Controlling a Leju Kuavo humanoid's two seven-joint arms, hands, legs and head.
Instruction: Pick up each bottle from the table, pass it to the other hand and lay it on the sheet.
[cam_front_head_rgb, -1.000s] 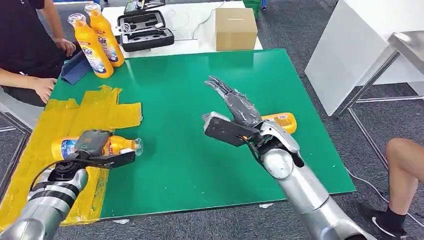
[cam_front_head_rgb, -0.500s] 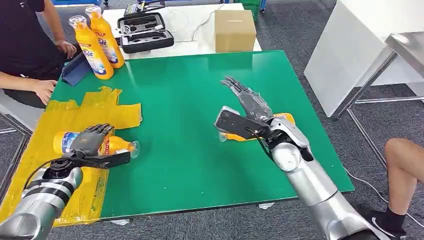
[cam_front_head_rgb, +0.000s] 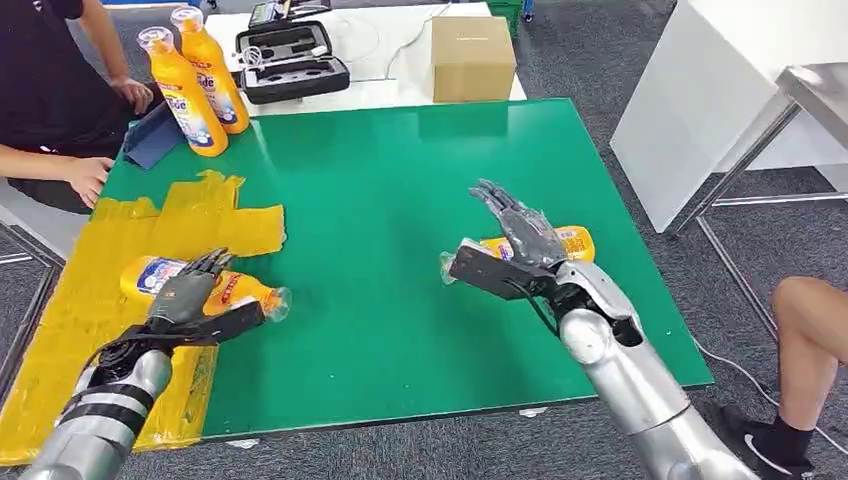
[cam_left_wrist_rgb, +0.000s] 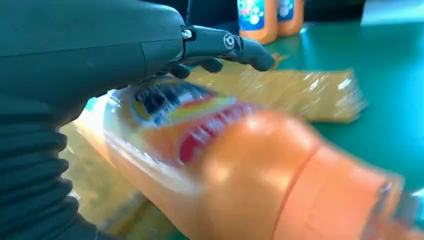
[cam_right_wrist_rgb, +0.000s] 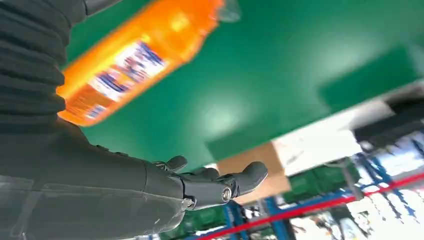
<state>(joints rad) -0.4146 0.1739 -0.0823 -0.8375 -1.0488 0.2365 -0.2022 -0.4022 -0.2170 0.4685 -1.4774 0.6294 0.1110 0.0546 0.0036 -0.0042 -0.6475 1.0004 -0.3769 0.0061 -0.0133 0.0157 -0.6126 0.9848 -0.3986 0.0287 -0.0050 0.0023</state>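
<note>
The right robot hand (cam_front_head_rgb: 512, 243) is hovering with its fingers spread and nothing in them, directly above the bottle on the table (cam_front_head_rgb: 558, 243), which is lying flat beneath and just beyond the palm, long axis running crosswise to the fingers with the cap end toward the other arm. The left robot hand (cam_front_head_rgb: 190, 297) is moving up, fingers loosely apart, off the bottle on the sheet (cam_front_head_rgb: 222, 290), lying on the yellow sheet (cam_front_head_rgb: 120, 240), so the right one is plainly nearer the next pick.
</note>
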